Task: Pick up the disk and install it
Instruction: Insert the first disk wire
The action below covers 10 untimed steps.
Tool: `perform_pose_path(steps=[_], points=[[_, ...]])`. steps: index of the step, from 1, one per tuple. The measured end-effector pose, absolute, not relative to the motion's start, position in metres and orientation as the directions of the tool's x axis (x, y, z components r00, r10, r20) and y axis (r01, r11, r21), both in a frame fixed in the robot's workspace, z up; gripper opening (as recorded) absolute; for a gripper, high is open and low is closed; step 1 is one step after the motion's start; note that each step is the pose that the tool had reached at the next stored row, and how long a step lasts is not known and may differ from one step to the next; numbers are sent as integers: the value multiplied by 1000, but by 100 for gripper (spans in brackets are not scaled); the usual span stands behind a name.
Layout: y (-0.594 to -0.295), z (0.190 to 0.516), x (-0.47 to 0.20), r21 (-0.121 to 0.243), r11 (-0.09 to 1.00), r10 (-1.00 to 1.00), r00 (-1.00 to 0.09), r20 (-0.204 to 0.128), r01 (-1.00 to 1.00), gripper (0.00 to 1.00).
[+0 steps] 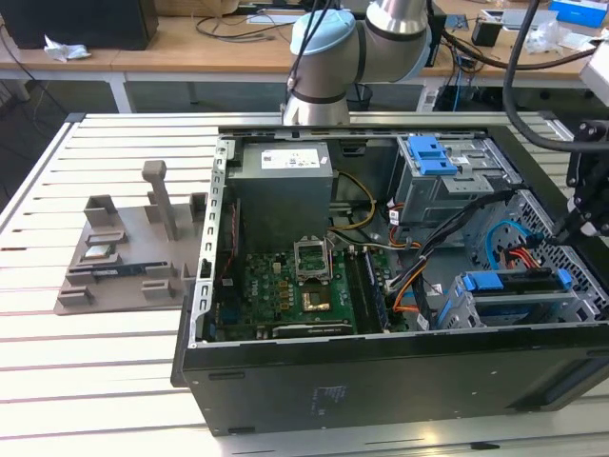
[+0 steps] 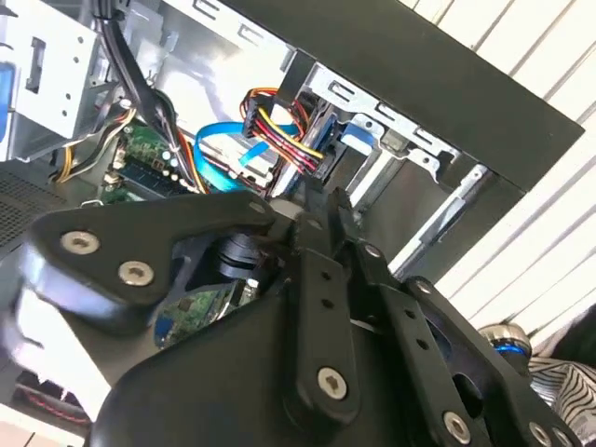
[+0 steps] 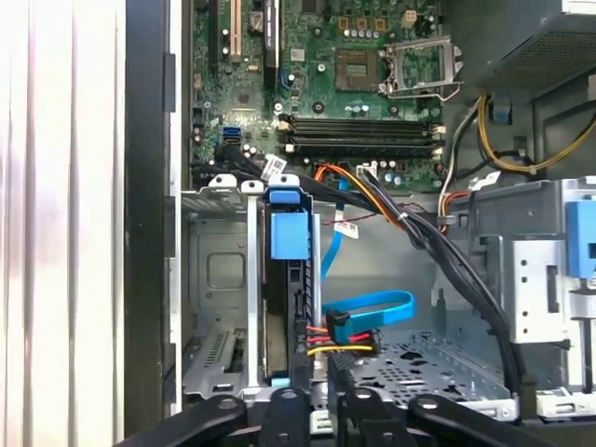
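Open computer case (image 1: 381, 381) lying on its side on a slatted white table (image 1: 95, 381), motherboard (image 1: 285, 295) exposed. Gripper (image 1: 580, 224) at the exterior view's right edge, hanging over the case's drive-bay end; black linkage only, fingertips too dark against the chassis to read. In the first wrist view the gripper (image 3: 312, 410) links crowd the frame edge and the finger ends are dark but in view; in the second wrist view the gripper (image 2: 321, 200) fingers appear to meet at a narrow tip, but whether the jaws are open, closed or gripping anything I cannot tell. The disk (image 1: 519, 286) sits edge-on in the lower drive cage (image 1: 504, 309), showing as a blue strip between grey metal walls, just below and beside the jaws. First wrist view: the disk (image 3: 284, 279) stands in the cage (image 3: 219, 279) slot directly ahead of the jaws, blue tab at its far end, dark body along the slot. A blue data cable (image 3: 368, 312) and a red-yellow-black power lead (image 3: 340, 340) lie just beside the jaws, near the disk's closer end. Grey moulded fixture (image 1: 124, 257) on the table, well apart from the jaws.
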<state>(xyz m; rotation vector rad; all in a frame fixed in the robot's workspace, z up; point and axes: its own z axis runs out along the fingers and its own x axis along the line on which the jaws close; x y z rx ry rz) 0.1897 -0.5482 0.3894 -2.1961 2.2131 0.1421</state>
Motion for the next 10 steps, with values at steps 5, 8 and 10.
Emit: perform_pose_path(steps=[5,8,10], points=[[-547,411,190,50,6,-997,-10,-79,-999,11],[-547,422,190,50,6,-997,-10,-79,-999,11],[-547,426,190,50,6,-997,-10,-79,-999,11]])
